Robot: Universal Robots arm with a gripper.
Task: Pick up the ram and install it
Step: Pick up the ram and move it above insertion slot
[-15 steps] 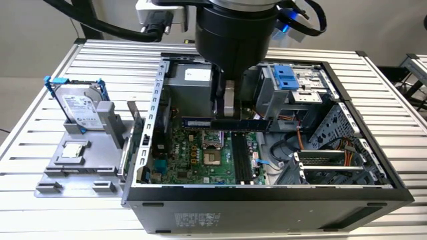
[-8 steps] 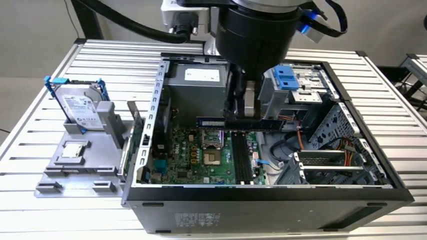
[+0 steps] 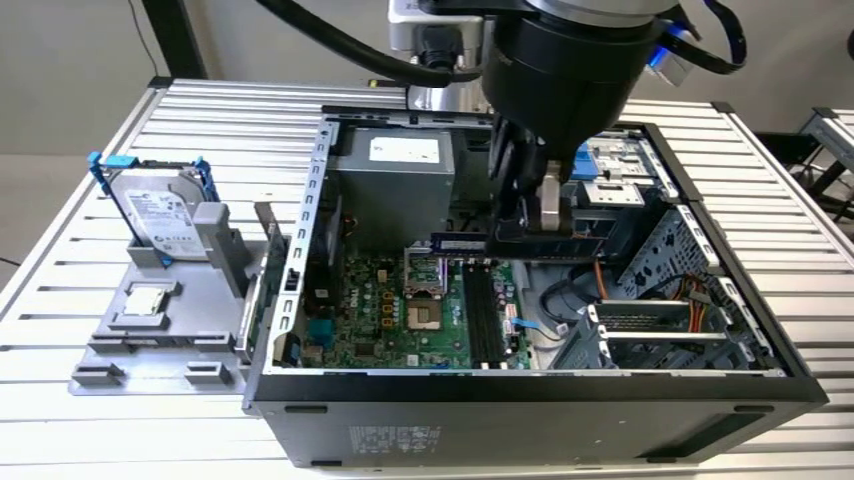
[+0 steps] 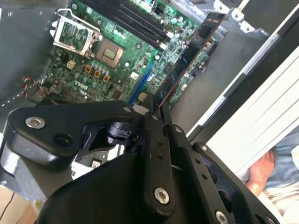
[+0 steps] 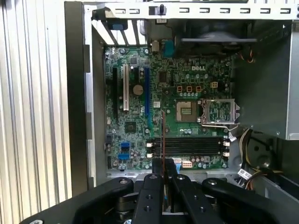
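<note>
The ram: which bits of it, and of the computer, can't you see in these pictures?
1. Ram, exterior view: the gripper covers its middle, leaving the ends in sight.
2. Ram, first wrist view: seen edge-on, so its flat sides are hidden.
3. Ram's held end, second wrist view: tucked inside the shut gripper.
4. Slots, second wrist view: cut off by the picture's edge.

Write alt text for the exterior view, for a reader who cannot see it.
A robot arm's claw grips the ram, a dark stick held above the green motherboard inside an open computer case on a slatted metal table. At the exterior view's left, a hard drive in a blue frame stands in a grey holder.
</note>
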